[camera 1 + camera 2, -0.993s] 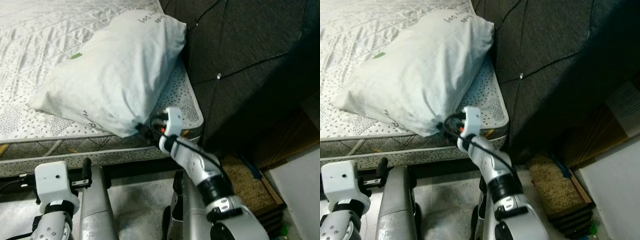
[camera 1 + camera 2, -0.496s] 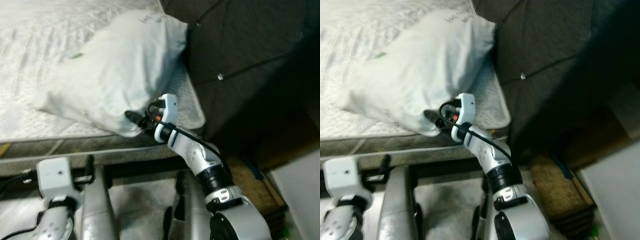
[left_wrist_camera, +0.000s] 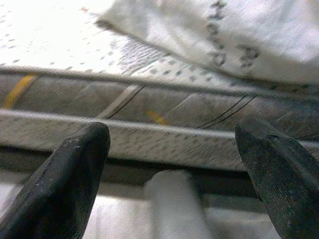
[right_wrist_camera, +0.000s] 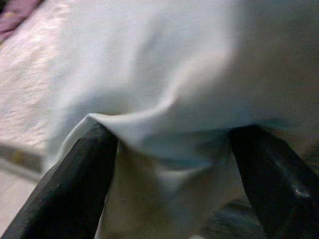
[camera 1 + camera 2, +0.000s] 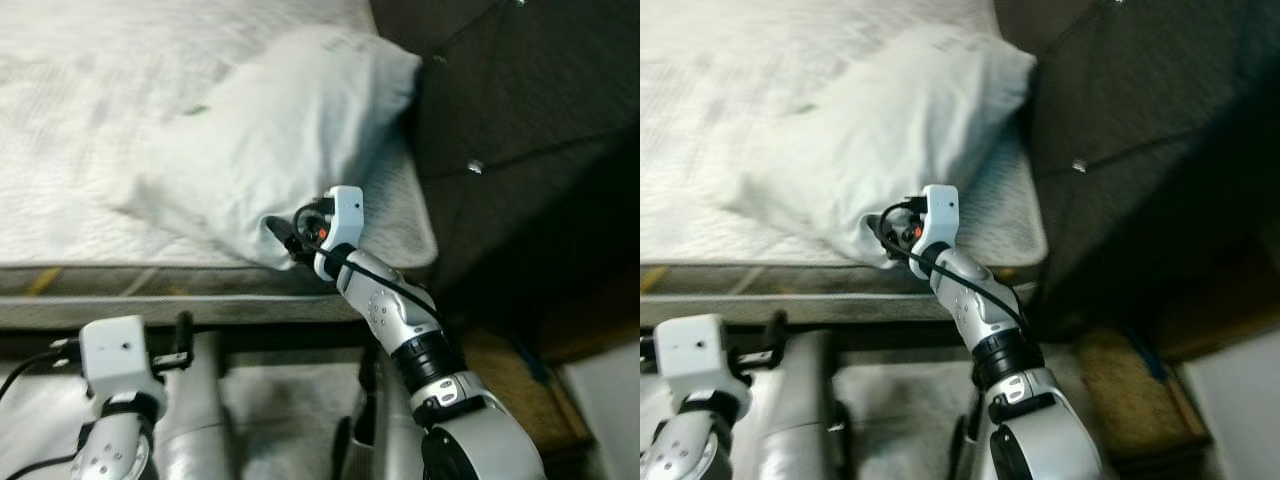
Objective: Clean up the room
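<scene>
While the right claw [image 5: 283, 233] sits at the lowest corner of the pillow [image 5: 270, 150], I judge the step in hand to be taking hold of that corner so the pillow can be drawn or set straight on the bed [image 5: 90, 110]. The pillow lies at the bed's right end, one corner up against the dark padded headboard [image 5: 520, 120] and the gripped-at corner hanging just over the bed's near edge.

To do this well I would want a real fold of fabric and filling between the fingers, not just the loose skin of the case, which could slip out once I pull. I would close fully before moving, then lift slightly so the pillow does not drag on the mattress edge [image 3: 149, 124]. The head views are blurred, so I would wait for a steadier look before committing.

In the right wrist view the two black fingers [image 4: 75, 189] stand wide apart, with a bunched fold of the pillow bulging between them and touching at least the one finger; they are not clamped on it.

My left claw [image 3: 169, 179] hangs low by the side of the bed, fingers spread wide, holding nothing, facing the mattress edge.
</scene>
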